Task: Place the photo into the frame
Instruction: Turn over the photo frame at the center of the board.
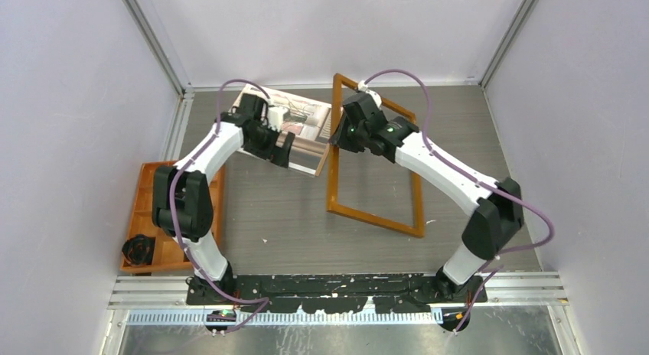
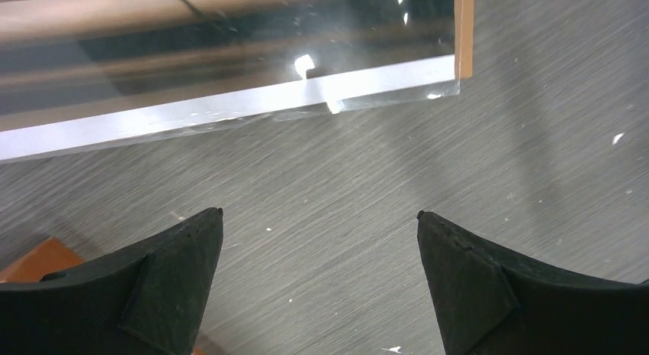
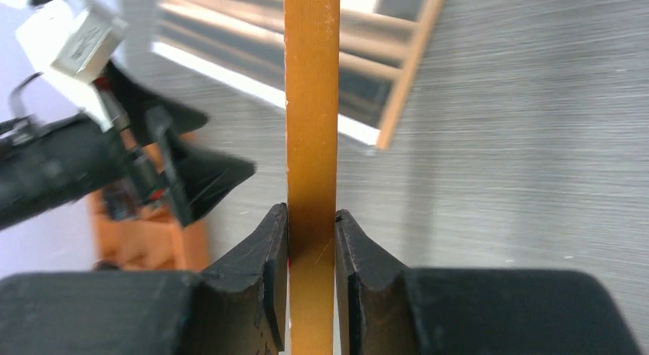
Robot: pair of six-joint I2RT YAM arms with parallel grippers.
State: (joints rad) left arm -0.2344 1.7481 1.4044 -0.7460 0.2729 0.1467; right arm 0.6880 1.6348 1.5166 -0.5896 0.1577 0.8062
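tabletop (image 1: 291, 232): grey and streaked; the frame, the photo and a tray are carried on it.
frame (image 1: 375, 219): set right of centre, with its near rail seemingly down on the tabletop and its left rail lifted, the far corner showing against the back wall. it is judged to be held tilted like this so that it can be brought over the photo.
frame, look: thin orange-brown wooden rails around an open middle, through which the tabletop is seen. no backing is seen inside it.
photo (image 1: 302, 118): laid flat at the far left of centre, just beside the lifted rail, which crosses its right edge in the top view. it is not yet inside the frame.
photo, look: a large beige-brown print. in the left wrist view it seems covered by a clear glossy pane with a thick pale edge, though this cannot be told for certain.
tray (image 1: 145, 217): orange, kept well apart at the left edge, with black items at its near end.
right end effector (image 3: 310, 213): clamped on the frame's left rail, both pads pressed to its sides, so that the rail is kept up.
left end effector (image 2: 319, 213): spread wide and empty, hung over bare tabletop just near the photo's edge, probably placed to steady or slide it.
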